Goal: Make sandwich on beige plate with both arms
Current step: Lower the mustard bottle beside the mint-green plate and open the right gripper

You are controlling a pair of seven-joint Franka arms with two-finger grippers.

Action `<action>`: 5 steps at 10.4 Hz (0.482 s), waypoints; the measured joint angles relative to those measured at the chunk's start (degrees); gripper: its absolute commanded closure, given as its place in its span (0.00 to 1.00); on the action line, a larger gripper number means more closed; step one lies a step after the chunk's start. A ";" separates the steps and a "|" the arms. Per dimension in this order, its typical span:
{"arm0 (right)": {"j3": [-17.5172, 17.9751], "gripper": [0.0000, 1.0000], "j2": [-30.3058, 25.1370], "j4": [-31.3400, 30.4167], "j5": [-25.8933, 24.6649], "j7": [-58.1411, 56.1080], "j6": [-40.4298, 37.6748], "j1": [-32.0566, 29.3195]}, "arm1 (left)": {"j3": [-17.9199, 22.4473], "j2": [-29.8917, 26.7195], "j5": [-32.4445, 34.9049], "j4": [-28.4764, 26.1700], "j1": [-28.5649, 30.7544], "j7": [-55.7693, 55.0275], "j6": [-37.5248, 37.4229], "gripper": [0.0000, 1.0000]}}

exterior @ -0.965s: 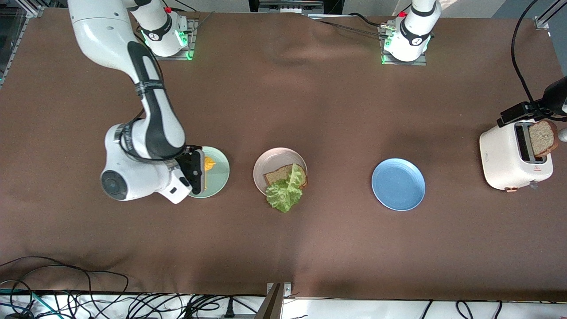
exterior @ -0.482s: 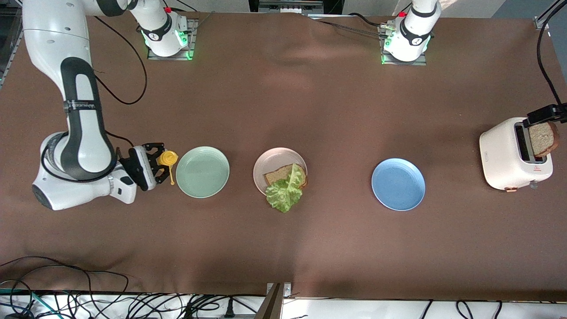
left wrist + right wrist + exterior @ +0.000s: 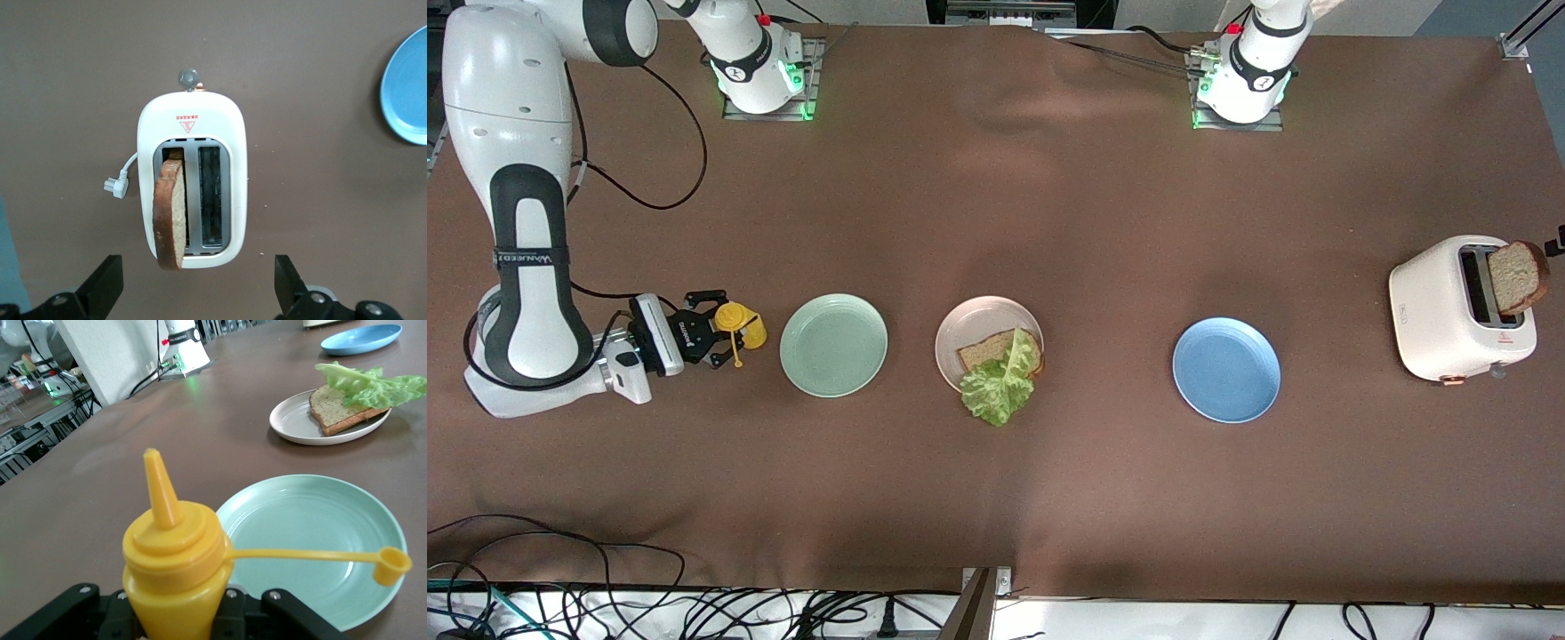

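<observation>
The beige plate (image 3: pixel 971 320) holds one bread slice (image 3: pixel 983 351) with a green lettuce leaf (image 3: pixel 1000 382) lying on it and hanging over the rim nearest the front camera. They also show in the right wrist view: the plate (image 3: pixel 293 420), the bread (image 3: pixel 337 410) and the lettuce (image 3: pixel 373 383). A second bread slice (image 3: pixel 1516 276) stands in a white toaster (image 3: pixel 1440 311). My left gripper (image 3: pixel 198 287) is open and empty over the toaster (image 3: pixel 193 127) and that slice (image 3: pixel 170 213). My right gripper (image 3: pixel 716 331) is shut on a yellow mustard bottle (image 3: pixel 736 322) beside the mint-green plate.
The mint-green plate (image 3: pixel 833 345) lies between the mustard bottle (image 3: pixel 175 560) and the beige plate. A blue plate (image 3: pixel 1226 370) lies between the beige plate and the toaster. The bottle's open cap hangs on a tether (image 3: pixel 393 565) beside the mint plate (image 3: pixel 313 540).
My right gripper has carried the mustard bottle off the mint-green plate toward the right arm's end of the table. My left gripper has moved off the toaster's slice, nearly out of the front view.
</observation>
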 measured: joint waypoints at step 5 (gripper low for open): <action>-0.20 0.00 2.71 0.39 0.91 -3.09 -0.58 -0.73 | -0.23 8.37 0.00 -0.13 2.99 3.17 3.02 0.21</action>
